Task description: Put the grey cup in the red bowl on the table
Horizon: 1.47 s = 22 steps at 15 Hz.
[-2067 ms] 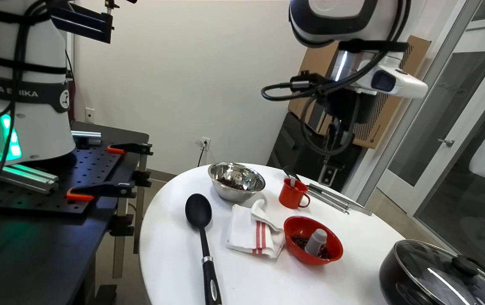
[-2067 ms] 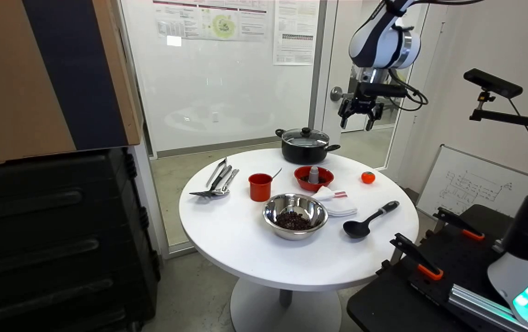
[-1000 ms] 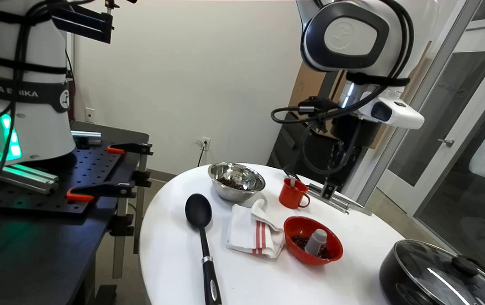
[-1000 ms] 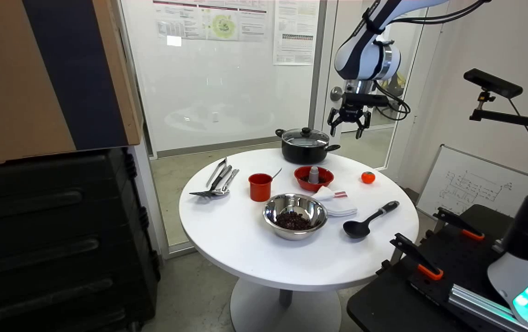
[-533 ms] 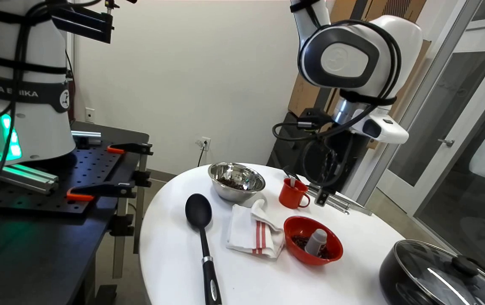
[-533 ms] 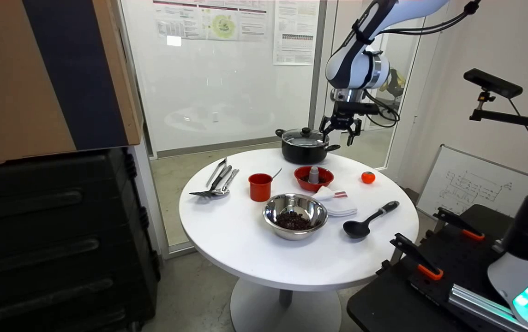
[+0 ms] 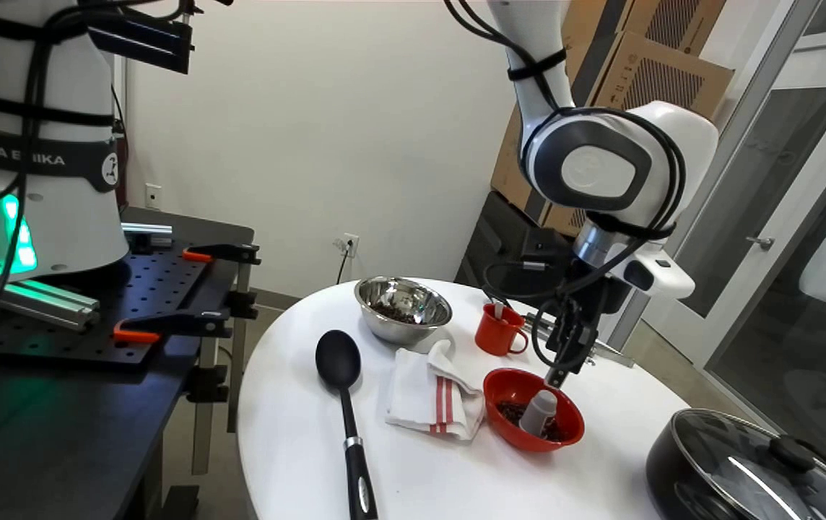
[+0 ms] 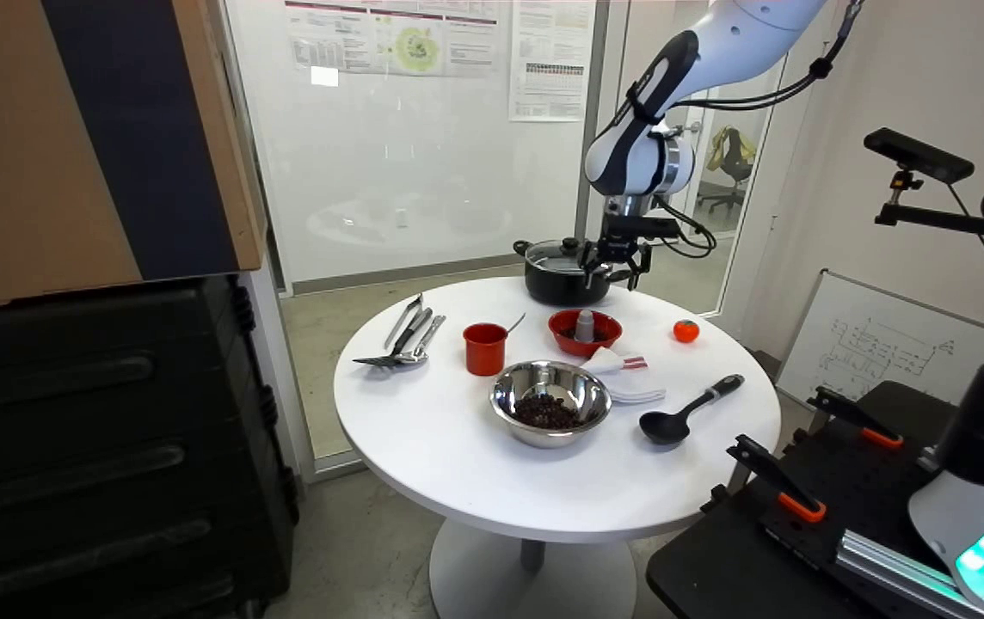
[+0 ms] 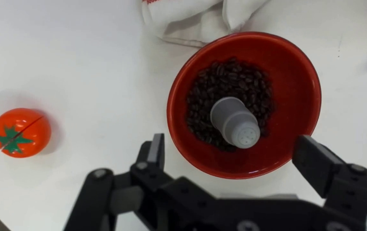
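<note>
The grey cup [image 9: 234, 122] stands bottom-up and slightly tilted among dark beans inside the red bowl [image 9: 294, 96]. Both exterior views show the grey cup [image 7: 538, 413] [image 8: 584, 327] in the red bowl [image 7: 507, 433] [image 8: 562, 344] on the white round table [image 8: 440, 447]. My gripper [image 9: 229, 138] is open with nothing between its fingers [image 9: 156, 150]. In the wrist view the jaws stand wide apart, either side of the bowl's near part. In an exterior view the gripper [image 8: 613, 282] hangs above the table, behind the bowl and in front of the black pot.
A lidded black pot [image 8: 556, 288] stands close behind the gripper. A tomato [image 9: 22, 132] lies beside the bowl. A white towel [image 7: 435, 397], red mug [image 7: 497, 331], steel bowl [image 7: 402, 321] with beans, black spoon [image 7: 338, 361] and metal utensils [image 8: 406, 335] are also on the table.
My gripper has come down and moved toward the red bowl, staying open. The grey cup, bowl and other table things have not moved.
</note>
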Available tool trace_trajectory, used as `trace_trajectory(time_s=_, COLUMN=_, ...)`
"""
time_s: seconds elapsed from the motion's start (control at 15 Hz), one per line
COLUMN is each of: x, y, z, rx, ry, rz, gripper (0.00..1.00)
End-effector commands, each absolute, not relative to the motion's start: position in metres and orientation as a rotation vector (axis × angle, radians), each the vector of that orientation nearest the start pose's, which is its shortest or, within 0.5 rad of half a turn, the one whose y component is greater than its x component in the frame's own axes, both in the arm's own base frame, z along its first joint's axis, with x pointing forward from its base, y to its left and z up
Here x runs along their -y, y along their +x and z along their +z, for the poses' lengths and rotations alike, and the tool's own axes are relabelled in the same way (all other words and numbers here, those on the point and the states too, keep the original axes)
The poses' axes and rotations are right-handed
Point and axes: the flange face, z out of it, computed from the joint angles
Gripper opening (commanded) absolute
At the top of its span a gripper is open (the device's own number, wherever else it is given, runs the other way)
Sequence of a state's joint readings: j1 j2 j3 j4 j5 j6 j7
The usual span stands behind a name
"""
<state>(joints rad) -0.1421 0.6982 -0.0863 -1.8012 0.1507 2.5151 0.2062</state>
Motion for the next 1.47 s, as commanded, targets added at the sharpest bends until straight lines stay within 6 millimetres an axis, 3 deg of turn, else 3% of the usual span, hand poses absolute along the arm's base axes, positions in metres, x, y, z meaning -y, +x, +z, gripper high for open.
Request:
trace_trajectory(time_s=0.0, x=0.146, y=0.664, z=0.137, rx=-0.792, ry=-2.993, rz=-0.016, gripper=1.00)
trace_trajectory(time_s=0.6, x=0.131, y=0.697, z=0.116, rx=-0.747, ry=-3.012, rz=-0.014, gripper=1.00)
trace_trajectory(time_s=1.4, x=0.136, y=0.679, z=0.110, rx=-0.750, ry=-3.020, rz=0.012, gripper=1.00)
